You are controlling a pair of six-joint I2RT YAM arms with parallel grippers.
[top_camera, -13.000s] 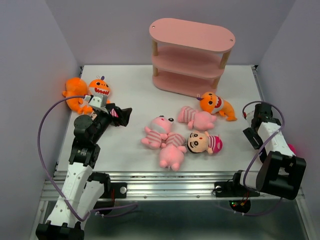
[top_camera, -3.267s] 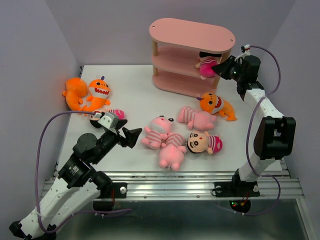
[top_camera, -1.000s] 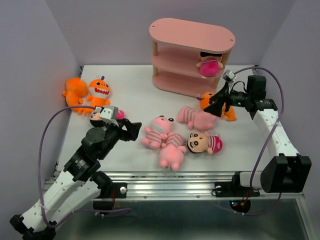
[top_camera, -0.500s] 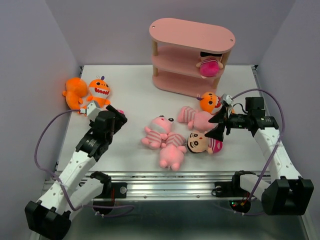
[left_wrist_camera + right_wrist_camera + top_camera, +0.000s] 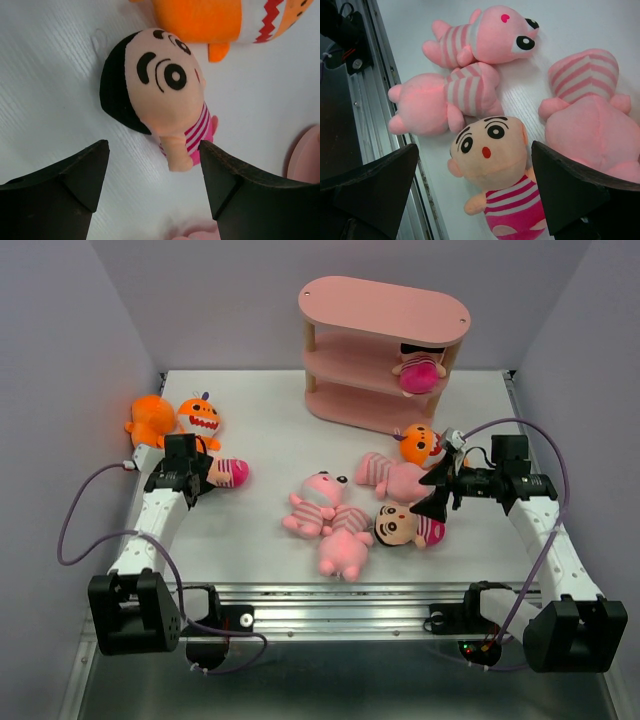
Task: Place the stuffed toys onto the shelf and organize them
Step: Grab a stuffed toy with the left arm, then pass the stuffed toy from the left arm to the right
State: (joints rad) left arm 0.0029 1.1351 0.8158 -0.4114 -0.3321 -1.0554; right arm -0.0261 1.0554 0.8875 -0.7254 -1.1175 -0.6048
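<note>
At the far left of the white table [image 5: 270, 430], an orange toothy plush monster [image 5: 200, 415] lies against a second orange plush [image 5: 150, 422]. Just nearer, the left gripper [image 5: 190, 472] hovers with its fingers [image 5: 75, 172] spread wide over a black-haired plush doll in magenta stripes [image 5: 160, 95]. Three pale pink striped plush pigs [image 5: 315, 502] cluster at mid-table. Behind them, the pink three-tier oval shelf [image 5: 385, 315] holds one doll on its middle tier [image 5: 418, 370]. The right gripper [image 5: 437, 492] hangs agape above another striped doll [image 5: 492, 150], near a third orange monster [image 5: 420, 445].
</note>
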